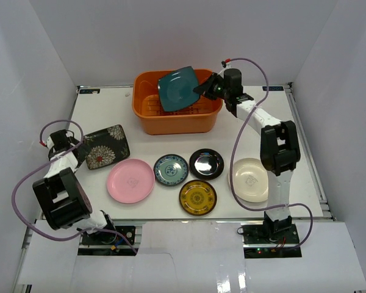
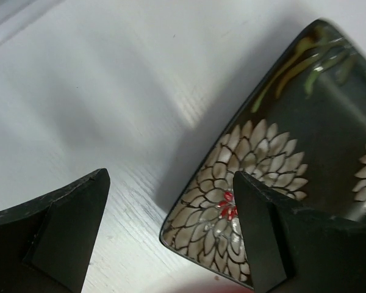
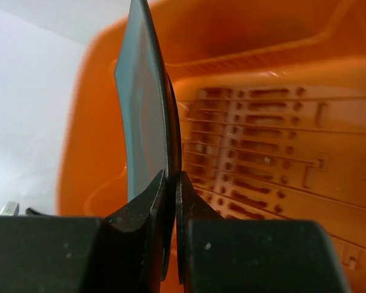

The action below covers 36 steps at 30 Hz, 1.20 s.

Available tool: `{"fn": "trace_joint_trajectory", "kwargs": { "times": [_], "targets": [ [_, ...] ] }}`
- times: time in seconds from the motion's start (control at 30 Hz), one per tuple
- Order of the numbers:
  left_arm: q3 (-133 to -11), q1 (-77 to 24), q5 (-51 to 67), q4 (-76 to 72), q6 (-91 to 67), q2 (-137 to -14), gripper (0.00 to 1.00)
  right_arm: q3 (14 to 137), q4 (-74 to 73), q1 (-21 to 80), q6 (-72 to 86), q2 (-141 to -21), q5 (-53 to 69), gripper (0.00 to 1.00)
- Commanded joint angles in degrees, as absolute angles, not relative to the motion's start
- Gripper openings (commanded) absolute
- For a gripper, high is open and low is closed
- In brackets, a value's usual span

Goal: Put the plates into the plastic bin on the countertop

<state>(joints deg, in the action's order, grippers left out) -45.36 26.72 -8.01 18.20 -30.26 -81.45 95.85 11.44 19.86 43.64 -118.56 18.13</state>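
Over plastic bin [image 1: 177,122], right gripper [image 1: 202,90] pinches teal plate [image 1: 178,90].

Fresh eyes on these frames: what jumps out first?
The teal plate, held on edge by the shut right pincer over the orange bin at the far side. Then the open left pincer straddling the rim of the dark floral plate at the left, with five round plates lying between the arms.

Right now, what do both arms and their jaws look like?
The left arm and right arm match: white links with bulky black joint housings. A lilac cable loops loosely along each. Their jaws are matte black, flat-faced wedges.
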Motion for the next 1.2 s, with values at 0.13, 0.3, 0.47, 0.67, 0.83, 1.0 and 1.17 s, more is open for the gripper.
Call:
{"fn": "trace_joint_trajectory", "kwargs": {
  "times": [0.13, 0.3, 0.47, 0.67, 0.83, 1.0, 1.17],
  "targets": [
    [-43.0, 31.5, 9.1, 12.8, -25.3, -86.5, 0.9, 109.1, 10.7, 20.7, 45.0, -125.0, 15.5, 0.08],
    [-43.2, 32.0, 13.4, 13.5, -22.8, -92.5, 0.88, 110.8, 8.1, 21.4, 43.2, -127.4, 13.6, 0.3],
    [-43.2, 32.1, 18.4, 13.0, -20.3, -97.5, 0.88, 108.8, 7.8, 21.3, 41.3, -125.5, 12.7, 0.85],
    [-42.7, 32.0, 25.2, 11.7, -18.7, -101.2, 0.71, 103.5, 12.0, 21.3, 40.5, -119.6, 19.9, 0.9],
    [-43.5, 32.1, 27.1, 11.3, -18.9, -103.7, 0.52, 92.1, 18.5, 22.2, 40.2, -112.0, 25.7, 0.9],
    [-44.6, 32.2, 29.1, 10.8, -19.6, -105.8, 0.17, 77.2, 24.3, 24.8, 38.1, -102.2, 28.1, 0.9],
    [-45.2, 32.1, 29.3, 10.8, -21.1, -104.9, 0.0, 68.4, 29.1, 26.0, 39.3, -97.5, 30.1, 0.9]
  ]
}}
